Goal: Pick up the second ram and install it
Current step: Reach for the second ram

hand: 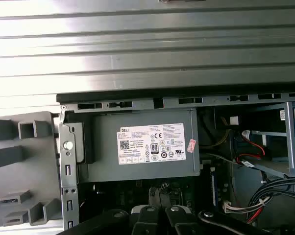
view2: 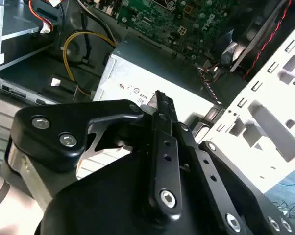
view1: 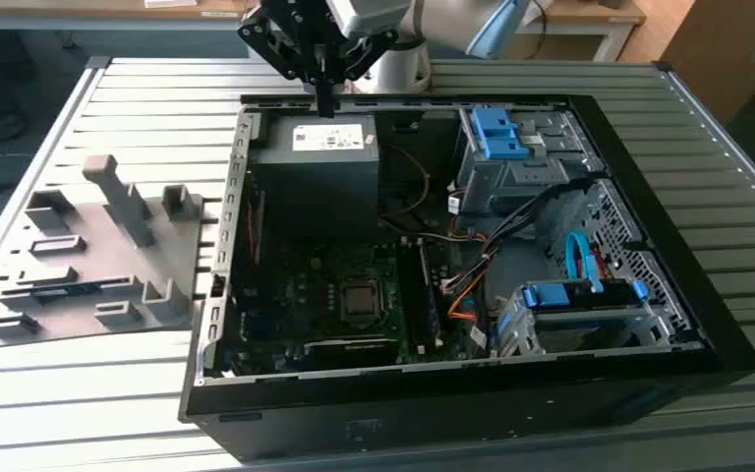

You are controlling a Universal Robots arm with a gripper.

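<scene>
My gripper point(view1: 327, 103) hangs over the far edge of the open computer case point(view1: 240, 246), above the grey power supply point(view1: 315, 162). Its fingers point(view2: 159, 100) are pressed together with nothing between them. In the second wrist view the tips sit just over the power supply's white label point(view2: 137, 85). A thin dark blue strip, which I take for the second ram point(view1: 74, 287), lies flat in the grey moulded tray point(view1: 129, 246) on the exterior view's left, well away from the gripper. The long black memory slots point(view1: 420, 290) run beside the processor socket point(view1: 358, 295) on the motherboard.
The case lies open on a slatted metal table point(view1: 76, 413). Inside it are blue drive brackets point(view1: 498, 133), a bundle of cables point(view1: 483, 246) and a blue data cable point(view1: 581, 261). The power supply point(hand: 142, 144) and the tray's edge point(hand: 20, 161) appear in the first wrist view.
</scene>
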